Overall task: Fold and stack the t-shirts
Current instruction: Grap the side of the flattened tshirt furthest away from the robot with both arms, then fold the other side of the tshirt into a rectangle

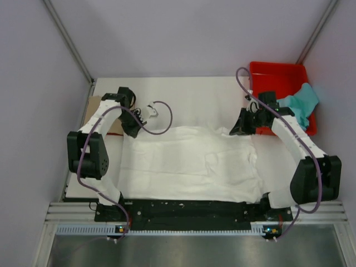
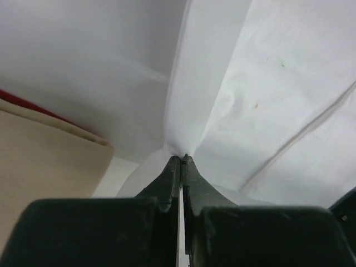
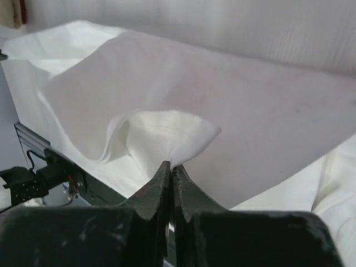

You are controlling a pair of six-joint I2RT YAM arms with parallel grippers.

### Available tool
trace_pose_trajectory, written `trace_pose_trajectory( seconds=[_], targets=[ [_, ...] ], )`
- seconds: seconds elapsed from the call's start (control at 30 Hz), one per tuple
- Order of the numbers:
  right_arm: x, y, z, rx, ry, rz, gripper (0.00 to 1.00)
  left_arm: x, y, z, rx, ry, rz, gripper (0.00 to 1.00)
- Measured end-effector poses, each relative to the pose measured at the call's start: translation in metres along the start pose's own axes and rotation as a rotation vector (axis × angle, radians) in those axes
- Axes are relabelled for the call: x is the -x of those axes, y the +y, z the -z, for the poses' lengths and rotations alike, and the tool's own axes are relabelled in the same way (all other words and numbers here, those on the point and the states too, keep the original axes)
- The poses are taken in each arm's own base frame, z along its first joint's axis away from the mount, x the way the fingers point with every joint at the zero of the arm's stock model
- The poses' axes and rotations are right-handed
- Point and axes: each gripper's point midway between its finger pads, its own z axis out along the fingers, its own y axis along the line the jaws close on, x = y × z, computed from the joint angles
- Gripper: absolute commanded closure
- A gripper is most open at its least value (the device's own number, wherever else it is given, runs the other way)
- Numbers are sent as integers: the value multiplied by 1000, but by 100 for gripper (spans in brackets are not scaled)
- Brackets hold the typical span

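Observation:
A white t-shirt point(image 1: 189, 164) lies spread across the table, its print hidden. My left gripper point(image 1: 133, 132) is shut on its far left corner; in the left wrist view point(image 2: 182, 157) white cloth point(image 2: 233, 111) fans out from the closed tips. My right gripper point(image 1: 236, 131) is shut on its far right corner; the right wrist view point(image 3: 171, 165) shows a pinched fold of white cloth point(image 3: 167, 136). A teal t-shirt point(image 1: 300, 103) hangs over the red bin's rim. A tan t-shirt point(image 1: 114, 127) peeks out at the table's left edge, also in the left wrist view point(image 2: 44, 156).
A red plastic bin point(image 1: 278, 75) stands at the back right corner. Purple cables point(image 1: 161, 119) loop from both arms over the table. A black rail point(image 1: 189, 208) runs along the near edge. Walls close in on both sides.

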Motion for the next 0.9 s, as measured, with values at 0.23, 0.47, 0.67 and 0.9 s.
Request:
trace_pose_trajectory(
  seconds=[0.23, 0.47, 0.67, 0.9],
  targets=[
    [-86, -27, 4, -64, 126, -138, 100, -40, -49, -4, -61, 71, 32, 100],
    [-129, -48, 1, -135, 206, -223, 100, -78, -92, -22, -151, 171, 60, 91],
    [-129, -47, 9, -152, 177, -208, 100, -91, -113, -20, -165, 203, 21, 43],
    [-130, -50, 10, -169, 175, -199, 100, -109, -122, -7, -119, 229, -61, 32]
  ],
)
